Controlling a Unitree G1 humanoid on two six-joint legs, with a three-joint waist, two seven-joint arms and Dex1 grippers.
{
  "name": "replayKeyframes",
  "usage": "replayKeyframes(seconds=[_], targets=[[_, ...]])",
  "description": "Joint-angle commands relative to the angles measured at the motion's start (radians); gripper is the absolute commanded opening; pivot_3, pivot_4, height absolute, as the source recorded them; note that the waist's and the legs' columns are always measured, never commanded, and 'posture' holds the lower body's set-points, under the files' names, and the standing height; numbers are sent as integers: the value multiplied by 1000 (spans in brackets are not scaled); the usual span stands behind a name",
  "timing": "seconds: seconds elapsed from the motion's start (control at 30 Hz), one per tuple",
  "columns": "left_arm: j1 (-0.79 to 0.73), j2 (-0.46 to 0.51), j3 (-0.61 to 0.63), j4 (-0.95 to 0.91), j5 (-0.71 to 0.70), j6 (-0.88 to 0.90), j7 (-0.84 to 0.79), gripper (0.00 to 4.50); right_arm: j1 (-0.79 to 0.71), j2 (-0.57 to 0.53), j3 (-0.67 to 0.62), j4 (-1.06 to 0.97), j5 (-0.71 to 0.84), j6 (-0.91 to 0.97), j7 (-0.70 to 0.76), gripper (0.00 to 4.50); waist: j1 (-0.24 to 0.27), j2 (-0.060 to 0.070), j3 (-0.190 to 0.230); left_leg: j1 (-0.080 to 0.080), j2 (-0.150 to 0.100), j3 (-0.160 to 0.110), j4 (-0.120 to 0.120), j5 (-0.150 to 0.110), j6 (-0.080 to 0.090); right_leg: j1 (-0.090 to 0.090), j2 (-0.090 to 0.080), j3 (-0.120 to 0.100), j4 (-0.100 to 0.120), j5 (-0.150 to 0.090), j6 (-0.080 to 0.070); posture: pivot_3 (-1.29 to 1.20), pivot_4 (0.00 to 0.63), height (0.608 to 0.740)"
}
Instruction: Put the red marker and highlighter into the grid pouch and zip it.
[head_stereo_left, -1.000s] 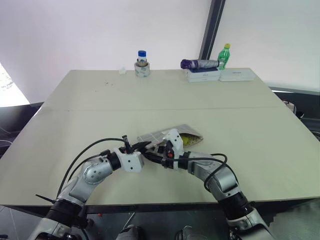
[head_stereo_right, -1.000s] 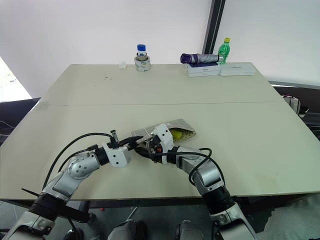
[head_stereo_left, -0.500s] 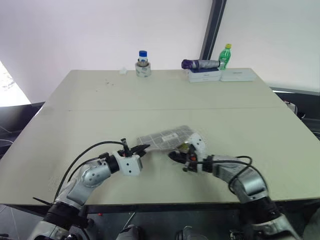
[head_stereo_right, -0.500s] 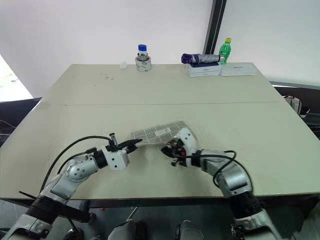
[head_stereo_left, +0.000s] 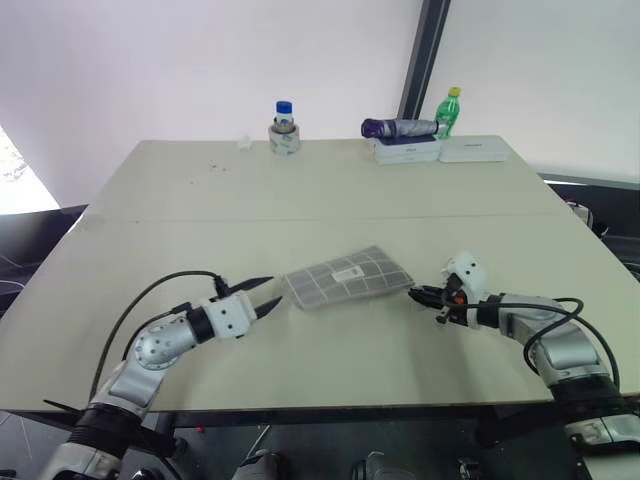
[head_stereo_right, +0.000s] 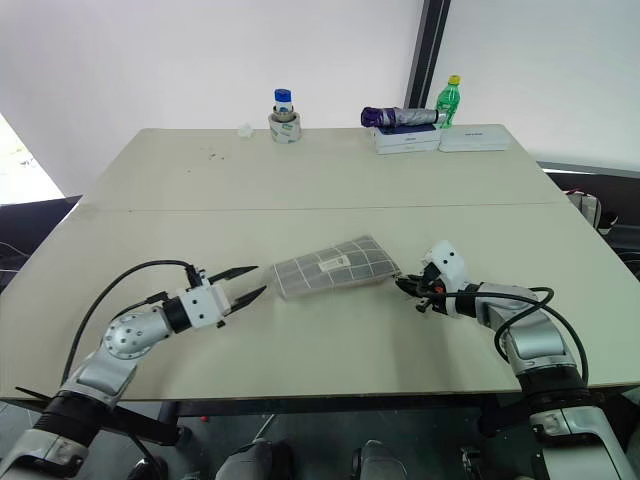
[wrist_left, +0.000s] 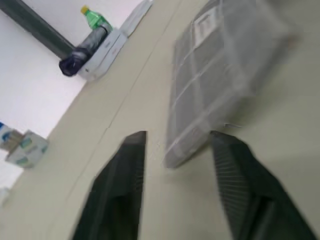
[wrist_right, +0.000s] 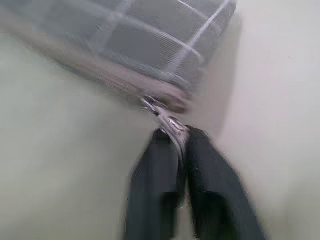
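Grid pouch (head_stereo_left: 346, 277) lies flat on your bench (head_stereo_left: 300, 190), just below the centre of the head view, its zipper edge closed. Your left gripper (head_stereo_left: 261, 295) sits just off the pouch's left end, fingers (wrist_left: 122, 175) spread wide apart and gripping nothing. Your right gripper (head_stereo_left: 418, 294) sits at the pouch's right corner, fingers (wrist_right: 155, 170) nearly together, pinching the metal zipper pull (wrist_right: 162, 115). Bottles and boxes stand along the bench's far edge.

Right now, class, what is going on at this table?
A two-armed robot is closing a grid pouch that lies flat on the table. Its right gripper pinches the zipper pull at the pouch's right end. Its left gripper is open, just off the left end. No pens are visible outside.
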Motion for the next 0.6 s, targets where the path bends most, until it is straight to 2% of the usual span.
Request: replayKeyframes(seconds=[0.03, 0.07, 0.17, 0.4, 0.6], targets=[[17, 40, 49, 5, -51, -23, -47, 4192, 7, 8, -40, -58, 34, -41, 42, 2443, 0, 0, 0, 0, 0, 0, 0, 0, 0, 0, 0, 0, 0, 0, 0, 0, 150, 740], [24, 48, 57, 6, -65, -21, -61, 4500, 10, 7, -42, -63, 35, -48, 51, 3021, 0, 0, 0, 0, 0, 0, 0, 0, 0, 0, 0, 0, 0, 0, 0, 0, 150, 740], [76, 80, 129, -20, -170, 34, -104, 4500, 46, -33, -50, -107, 55, -82, 140, 4475, -1, 0, 0, 0, 0, 0, 0, 0, 0, 0, 0, 0, 0, 0, 0, 0, 150, 740], [265, 124, 313, -207, -430, 247, -178, 4500, 82, -87, -143, -99, 112, -111, 228, 4475, 1, 0, 0, 0, 0, -1, -1, 0, 0, 0, -1, 0, 0, 0, 0, 0, 150, 740], [435, 149, 512, -271, -515, 444, -136, 4500, 155, -112, -223, -69, 84, -227, 218, 4475, -2, 0, 0, 0, 0, -1, -1, 0, 0, 0, -3, 0, -1, 0, 0, 0, 150, 740]])
